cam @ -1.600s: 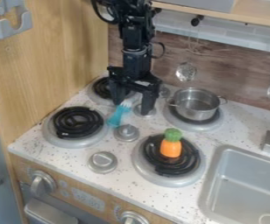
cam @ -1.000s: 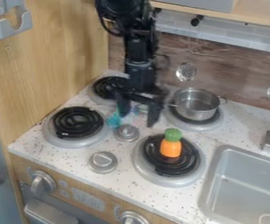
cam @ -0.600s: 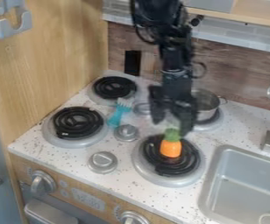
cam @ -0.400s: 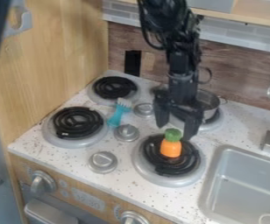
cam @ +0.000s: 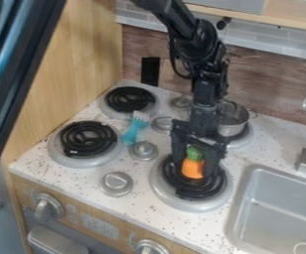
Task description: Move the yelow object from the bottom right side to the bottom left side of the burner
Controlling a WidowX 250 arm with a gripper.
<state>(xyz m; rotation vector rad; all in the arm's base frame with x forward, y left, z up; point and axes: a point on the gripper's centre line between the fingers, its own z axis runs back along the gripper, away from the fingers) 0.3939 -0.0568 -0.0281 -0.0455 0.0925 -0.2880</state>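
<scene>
teal utensil (cam: 133, 131) near a knob (cam: 143, 150); metal pot (cam: 234, 122); grey sink (cam: 278, 213).

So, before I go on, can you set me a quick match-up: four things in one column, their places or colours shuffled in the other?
Things
1. Tool
2. Toy carrot
3. Metal pot
4. Fork-like utensil

Places or colours
A. Standing on the back right burner
B. Turquoise, lying on the speckled counter
C. Black, at the arm's end, low over the front right burner
D. Orange with a green top

Pairs: 1-C, 2-D, 3-A, 4-B
</scene>
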